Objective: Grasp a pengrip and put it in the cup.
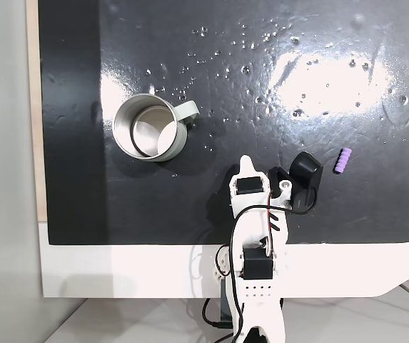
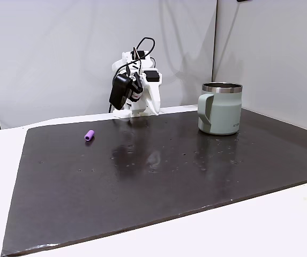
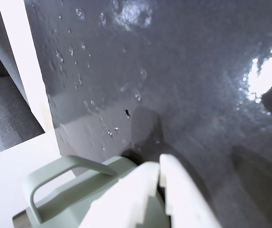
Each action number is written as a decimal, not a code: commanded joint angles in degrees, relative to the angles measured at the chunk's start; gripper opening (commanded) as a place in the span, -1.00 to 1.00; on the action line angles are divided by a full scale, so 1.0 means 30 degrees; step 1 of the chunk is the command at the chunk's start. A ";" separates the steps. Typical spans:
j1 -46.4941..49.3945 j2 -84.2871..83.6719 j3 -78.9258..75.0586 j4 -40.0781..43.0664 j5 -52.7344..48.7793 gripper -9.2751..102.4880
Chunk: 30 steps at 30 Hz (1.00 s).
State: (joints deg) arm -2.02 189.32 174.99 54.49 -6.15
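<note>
Overall scene: a black glossy mat (image 1: 261, 86) lies on a white table (image 1: 118, 271), with bright glare patches and small bumps on its surface.
Arm: the white arm (image 1: 258, 264) stands at the mat's near edge in the fixed view from above, folded back on itself, with black cables looping around it.
Gripper: the gripper (image 1: 244, 166) points up the picture in that view; in the wrist view its two white fingers (image 3: 145, 199) lie pressed together with only a thin seam between them, closed on nothing.
Gripper, side look: in the fixed view from the mat's far side the gripper (image 2: 133, 111) hangs at the back edge of the mat, pointing down, its tip close to the surface.
Camera block: a black block (image 1: 305, 175) sits on the arm's right side in the fixed view from above.
Pengrip: the light-purple ribbed pengrip (image 1: 342, 161) lies on the mat, right of the black block and apart from it; in the other fixed view the pengrip (image 2: 89, 135) rests left of the arm, lying on its side.
Cup: the pale grey-green cup (image 1: 149, 127) stands upright on the mat, up and left of the gripper, handle toward the right, shiny metal inside.
Cup, other views: the cup (image 2: 220, 108) stands right of the arm, well apart from the pengrip; in the wrist view the cup (image 3: 64, 185) shows its handle just left of the fingers.
</note>
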 commanded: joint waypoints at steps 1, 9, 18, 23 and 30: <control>-0.1201 0.0205 0.0146 -0.1289 -0.1963 -0.84; -0.1289 0.0205 0.0146 -0.1289 -0.1934 -0.84; -0.1523 0.0205 0.0146 -0.1289 -0.2051 -0.84; -0.1582 0.0205 0.0117 -0.1289 -0.1846 -0.84; -0.0703 0.0234 -0.0498 -0.0908 0.0176 -0.84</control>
State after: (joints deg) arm -5.62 189.32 175.87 52.91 -8.09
